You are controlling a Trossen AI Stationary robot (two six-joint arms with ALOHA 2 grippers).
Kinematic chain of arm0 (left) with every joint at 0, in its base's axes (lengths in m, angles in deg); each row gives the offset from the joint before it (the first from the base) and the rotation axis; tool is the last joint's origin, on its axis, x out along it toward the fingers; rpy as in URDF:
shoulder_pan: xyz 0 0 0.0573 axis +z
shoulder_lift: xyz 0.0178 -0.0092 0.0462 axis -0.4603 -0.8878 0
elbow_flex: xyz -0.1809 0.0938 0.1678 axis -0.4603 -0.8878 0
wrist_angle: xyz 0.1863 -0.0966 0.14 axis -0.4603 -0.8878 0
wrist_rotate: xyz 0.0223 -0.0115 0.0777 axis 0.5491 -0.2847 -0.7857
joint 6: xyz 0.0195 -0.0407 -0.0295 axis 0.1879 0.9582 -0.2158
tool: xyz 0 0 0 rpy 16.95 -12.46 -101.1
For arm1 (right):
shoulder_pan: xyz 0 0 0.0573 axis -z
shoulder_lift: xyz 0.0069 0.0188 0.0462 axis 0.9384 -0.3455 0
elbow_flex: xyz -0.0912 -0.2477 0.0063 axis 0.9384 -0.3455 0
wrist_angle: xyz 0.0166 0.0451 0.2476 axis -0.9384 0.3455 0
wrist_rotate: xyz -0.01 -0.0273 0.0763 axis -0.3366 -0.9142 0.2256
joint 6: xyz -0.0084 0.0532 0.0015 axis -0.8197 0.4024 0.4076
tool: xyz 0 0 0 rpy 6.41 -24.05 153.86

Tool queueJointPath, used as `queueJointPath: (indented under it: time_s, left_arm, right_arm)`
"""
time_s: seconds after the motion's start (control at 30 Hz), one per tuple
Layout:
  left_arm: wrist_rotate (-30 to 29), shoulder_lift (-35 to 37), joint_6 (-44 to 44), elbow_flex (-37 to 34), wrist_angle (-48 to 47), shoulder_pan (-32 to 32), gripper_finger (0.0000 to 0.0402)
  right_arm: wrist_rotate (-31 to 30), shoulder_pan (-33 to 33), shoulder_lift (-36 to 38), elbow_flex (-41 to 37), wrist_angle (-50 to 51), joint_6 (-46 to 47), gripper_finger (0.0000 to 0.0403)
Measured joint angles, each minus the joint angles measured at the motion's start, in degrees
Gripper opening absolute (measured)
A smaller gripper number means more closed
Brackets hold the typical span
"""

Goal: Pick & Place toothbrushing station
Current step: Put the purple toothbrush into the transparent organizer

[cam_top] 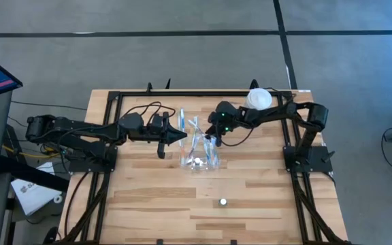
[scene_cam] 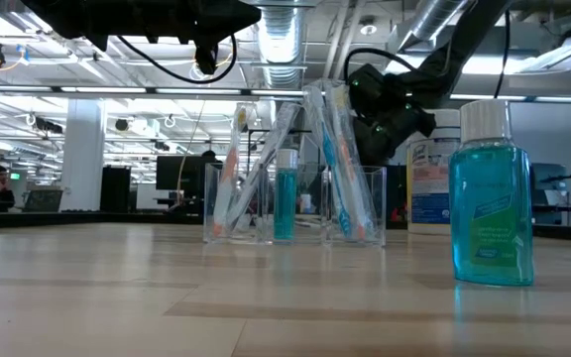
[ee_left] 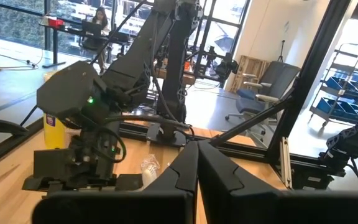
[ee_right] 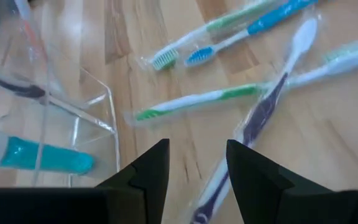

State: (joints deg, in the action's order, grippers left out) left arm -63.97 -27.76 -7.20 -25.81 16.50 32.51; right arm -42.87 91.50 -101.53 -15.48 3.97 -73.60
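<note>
A clear plastic cup (cam_top: 199, 162) stands mid-table on its base. Several wrapped toothbrushes (scene_cam: 340, 159) stand in it and lean on its rim, beside a small teal-blue bottle with a white cap (scene_cam: 285, 203). More toothbrushes (ee_right: 197, 102) lie flat on the wood just behind the cup. My right gripper (ee_right: 197, 167) is open and slants down over them. A purple-and-white toothbrush (ee_right: 257, 121) runs between its fingers, and I cannot see them touch it. My left gripper (cam_top: 181, 136) is shut and holds nothing, level above the table to the left of the cup.
A bottle of blue mouthwash (scene_cam: 492, 208) stands near the front edge (cam_top: 223, 201). A large white tub (cam_top: 258, 99) sits at the far right by the black frame. The wood at front left and front right is bare.
</note>
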Motion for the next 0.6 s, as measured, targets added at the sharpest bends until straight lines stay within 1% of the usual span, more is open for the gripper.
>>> queueJointPath:
  time_s: [0.23, 0.33, 0.6]
  left_arm:
    - [0.0, 0.0, 0.0, 0.0, 0.0, 0.0, 0.0000]
    - [0.0, 0.0, 0.0, 0.0, 0.0, 0.0, 0.0000]
    - [0.0, 0.0, 0.0, 0.0, 0.0, 0.0, 0.0000]
  right_arm:
    - [-0.3, 0.3, -1.9, 0.2, -2.2, 0.5, 0.0148]
    - [-0.4, 0.2, -3.5, 0.0, -1.4, 0.5, 0.0148]
    - [-0.4, 0.0, -7.5, 4.0, -2.0, 0.6, 0.0149]
